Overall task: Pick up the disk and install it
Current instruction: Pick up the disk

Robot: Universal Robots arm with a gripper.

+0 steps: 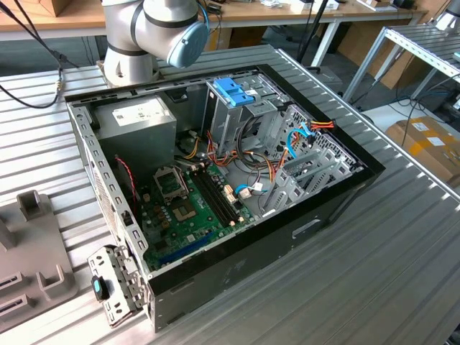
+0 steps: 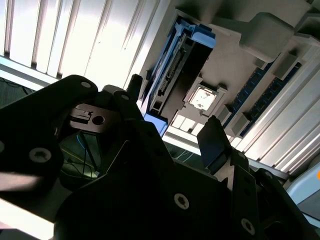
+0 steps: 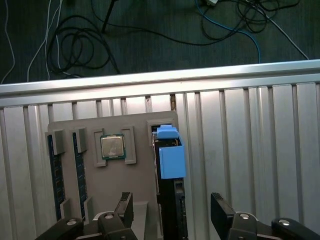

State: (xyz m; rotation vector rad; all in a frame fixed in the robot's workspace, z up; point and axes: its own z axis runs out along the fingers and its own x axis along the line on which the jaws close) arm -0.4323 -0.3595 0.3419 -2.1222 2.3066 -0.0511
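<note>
The disk (image 3: 169, 192) stands on edge in a slot of a grey fixture tray (image 3: 135, 175), its dark edge and blue plastic rail facing the camera. In the second wrist view the disk (image 2: 179, 65) shows its connector edge and blue rails. My gripper (image 3: 172, 210) is open above it, one black finger (image 3: 125, 206) on each side of the disk and apart from it. The gripper (image 2: 172, 112) holds nothing. In the exterior view the open computer case (image 1: 323, 208) lies on the table with its metal drive cage (image 1: 230, 115) topped by a blue latch.
The fixture tray also holds a processor chip (image 3: 112, 146) and memory sticks (image 3: 55, 175). It lies on a ribbed metal table (image 3: 250, 150) near the edge, with cables on the floor beyond. The case holds a power-supply box (image 1: 140, 122), a motherboard (image 1: 183, 208) and loose wires. The arm's base (image 1: 133, 43) stands behind the case.
</note>
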